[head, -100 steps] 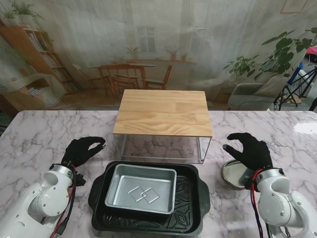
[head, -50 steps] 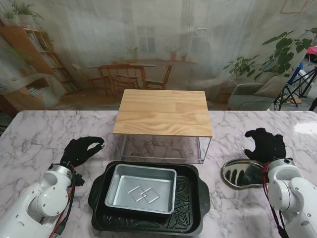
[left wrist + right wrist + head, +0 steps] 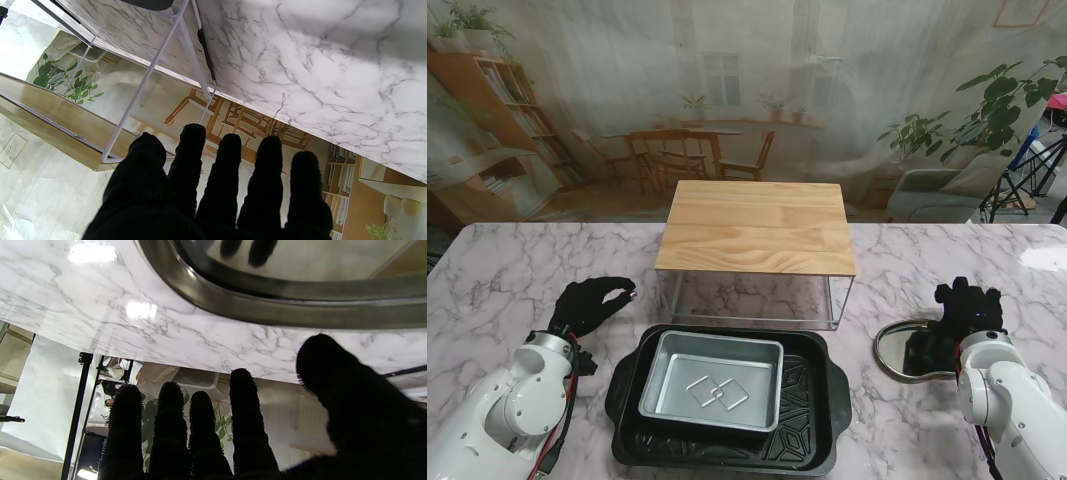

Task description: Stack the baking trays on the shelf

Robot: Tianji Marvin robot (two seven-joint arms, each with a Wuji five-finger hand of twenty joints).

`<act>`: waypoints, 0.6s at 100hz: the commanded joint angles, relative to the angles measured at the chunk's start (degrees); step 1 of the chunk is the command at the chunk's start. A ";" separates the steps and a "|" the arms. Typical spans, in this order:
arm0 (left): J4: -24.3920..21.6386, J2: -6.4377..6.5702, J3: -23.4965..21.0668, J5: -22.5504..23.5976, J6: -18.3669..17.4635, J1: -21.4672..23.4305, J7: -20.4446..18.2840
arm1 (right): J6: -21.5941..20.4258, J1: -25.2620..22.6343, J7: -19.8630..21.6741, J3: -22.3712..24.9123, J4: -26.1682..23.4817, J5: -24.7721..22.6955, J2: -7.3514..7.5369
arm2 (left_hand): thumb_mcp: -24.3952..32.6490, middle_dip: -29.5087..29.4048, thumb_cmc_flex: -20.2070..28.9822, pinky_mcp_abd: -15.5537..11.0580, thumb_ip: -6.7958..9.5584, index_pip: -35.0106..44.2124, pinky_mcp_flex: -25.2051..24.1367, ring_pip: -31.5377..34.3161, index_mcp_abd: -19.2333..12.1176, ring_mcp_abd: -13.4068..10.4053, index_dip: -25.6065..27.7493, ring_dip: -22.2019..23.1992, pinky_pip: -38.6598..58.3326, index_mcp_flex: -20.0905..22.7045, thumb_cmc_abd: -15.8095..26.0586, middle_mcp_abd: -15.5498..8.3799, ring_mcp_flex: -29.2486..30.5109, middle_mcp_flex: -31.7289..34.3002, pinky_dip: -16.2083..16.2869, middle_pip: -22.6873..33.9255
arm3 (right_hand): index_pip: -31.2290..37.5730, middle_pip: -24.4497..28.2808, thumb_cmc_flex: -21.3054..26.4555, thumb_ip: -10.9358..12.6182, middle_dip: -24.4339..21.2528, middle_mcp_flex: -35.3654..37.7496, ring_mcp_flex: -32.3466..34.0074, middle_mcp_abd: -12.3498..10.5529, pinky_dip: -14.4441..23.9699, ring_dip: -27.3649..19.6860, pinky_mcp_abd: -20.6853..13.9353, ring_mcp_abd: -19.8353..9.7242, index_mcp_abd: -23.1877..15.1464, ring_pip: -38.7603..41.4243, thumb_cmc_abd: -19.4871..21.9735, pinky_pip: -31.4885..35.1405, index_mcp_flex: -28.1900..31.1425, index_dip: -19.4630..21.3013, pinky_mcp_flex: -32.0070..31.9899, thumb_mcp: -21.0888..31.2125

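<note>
Hovering over the round tray (image 3: pixel 905 345), the right hand (image 3: pixel 967 308) spreads empty.

Stand view was evenly bright and sharp, with a glare patch on the marble bench (image 3: pixel 497 270) at 3 o'clock near the far right edge. Soft shadow sat under the shelf (image 3: pixel 757 226). The round shiny tray (image 3: pixel 905 349) mirrored the right hand (image 3: pixel 965 311). Right wrist view: two hot glare spots on the marble, tray rim close and blurred, thumb soft. Left wrist view: backlit, the left hand (image 3: pixel 213 186) a black silhouette; marble sharp, mild edge stretch.
</note>
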 commanded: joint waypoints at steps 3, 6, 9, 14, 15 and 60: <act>0.22 0.03 0.22 0.05 0.29 -0.08 -0.83 | 1.01 0.46 -0.94 -0.71 1.71 0.10 -0.07 | 0.27 0.70 1.66 1.00 1.30 0.41 -0.76 1.20 0.55 0.09 -0.37 0.59 0.60 1.62 1.56 0.08 1.17 1.30 1.17 0.43 | 0.12 0.50 -0.50 -0.49 0.29 -2.42 -1.94 0.60 -0.85 0.49 -1.00 -0.06 -0.44 2.45 -1.93 -0.19 -2.24 1.24 -1.68 0.99; 0.23 0.03 0.25 0.06 0.33 -0.10 -0.82 | 1.34 0.72 -1.26 -1.01 2.17 0.09 -0.07 | 0.27 0.71 1.68 1.00 1.31 0.44 -0.73 1.20 0.62 0.13 -0.36 0.59 0.61 1.66 1.55 0.11 1.15 1.34 1.18 0.46 | -0.07 0.30 -0.59 -0.47 0.18 -2.51 -2.12 0.63 -0.88 0.43 -0.93 -0.04 -0.61 2.32 -1.57 -0.30 -2.13 1.15 -1.82 1.10; 0.24 0.03 0.27 0.07 0.39 -0.11 -0.82 | 1.63 0.98 -1.45 -1.29 2.58 -0.02 -0.04 | 0.24 0.71 1.62 1.00 1.30 0.44 -0.78 1.20 0.65 0.11 -0.36 0.59 0.59 1.66 1.59 0.07 1.14 1.32 1.17 0.45 | -0.22 0.10 -0.75 -0.50 0.05 -2.55 -2.25 0.61 -0.90 0.39 -0.91 -0.01 -0.81 2.22 -1.37 -0.39 -2.03 1.09 -1.92 1.13; 0.24 0.03 0.30 0.06 0.50 -0.12 -0.86 | 2.11 1.38 -1.50 -1.73 3.16 -0.22 0.02 | 0.28 0.72 1.70 1.00 1.31 0.44 -0.79 1.19 0.69 0.24 -0.37 0.59 0.59 1.67 1.54 0.11 1.10 1.33 1.17 0.47 | -0.32 -0.25 -0.94 -0.53 -0.17 -2.73 -2.53 0.63 -0.92 0.29 -0.90 -0.02 -0.98 2.00 -1.17 -0.53 -1.80 1.04 -2.04 1.16; 0.23 0.04 0.31 0.06 0.52 -0.12 -0.87 | 2.20 1.47 -1.51 -1.82 3.28 -0.24 0.02 | 0.28 0.72 1.71 1.01 1.31 0.43 -0.77 1.20 0.60 0.21 -0.38 0.59 0.60 1.65 1.52 0.15 1.10 1.30 1.18 0.46 | -0.33 -0.32 -0.85 -0.52 -0.22 -2.78 -2.59 0.54 -0.94 0.27 -0.93 0.02 -1.01 1.95 -1.13 -0.61 -1.74 1.04 -2.18 1.23; 0.21 0.10 0.48 0.09 0.67 -0.22 -1.24 | 6.18 3.48 -1.58 -4.97 6.87 0.73 0.05 | 0.22 0.71 1.60 1.02 1.30 0.41 -0.80 1.20 0.61 0.18 -0.42 0.58 0.59 1.63 1.63 0.08 1.13 1.28 1.18 0.46 | 0.42 -2.11 -0.69 -0.19 -2.23 -3.13 -3.54 0.38 -1.34 -0.24 0.46 0.13 -2.79 0.85 2.44 -2.99 2.52 1.51 -3.98 4.49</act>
